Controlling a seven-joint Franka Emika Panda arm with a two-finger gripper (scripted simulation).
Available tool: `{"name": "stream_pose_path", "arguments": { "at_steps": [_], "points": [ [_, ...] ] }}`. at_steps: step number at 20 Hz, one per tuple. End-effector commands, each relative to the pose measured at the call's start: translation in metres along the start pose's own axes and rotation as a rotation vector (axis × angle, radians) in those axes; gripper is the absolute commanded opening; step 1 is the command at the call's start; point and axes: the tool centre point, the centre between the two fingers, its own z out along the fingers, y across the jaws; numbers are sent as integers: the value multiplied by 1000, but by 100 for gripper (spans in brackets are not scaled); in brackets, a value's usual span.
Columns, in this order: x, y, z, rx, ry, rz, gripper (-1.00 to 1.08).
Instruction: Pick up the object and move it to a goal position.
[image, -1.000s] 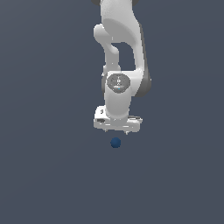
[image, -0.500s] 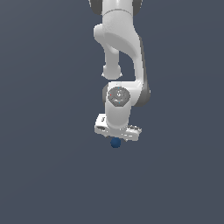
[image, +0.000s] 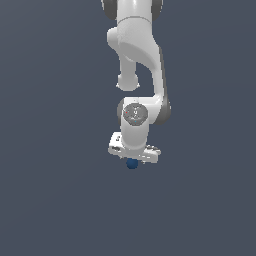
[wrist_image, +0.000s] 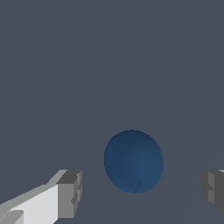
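The object is a small dark blue sphere (image: 132, 163) lying on the flat grey ground. In the exterior view the white gripper (image: 133, 159) hangs straight over it, and the hand's body hides the sphere's top. In the wrist view the sphere (wrist_image: 133, 161) lies between the two grey fingertips (wrist_image: 70, 193), with a clear gap on each side. The gripper (wrist_image: 141, 190) is open and holds nothing.
The white arm (image: 137, 65) reaches down from the top of the exterior view. The ground around is plain grey.
The arm has come down steadily. The gripper was above the sphere and apart from it; now the hand is low over the sphere, with the fingers on either side of it.
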Motion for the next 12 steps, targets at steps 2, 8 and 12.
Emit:
{"name": "stream_pose_path", "arguments": {
  "at_steps": [2, 8, 12],
  "points": [
    [-1, 0, 18, 0, -1, 1, 100],
    [-1, 0, 39, 0, -1, 3, 100],
    [0, 0, 40, 0, -1, 3, -100]
  ]
}}
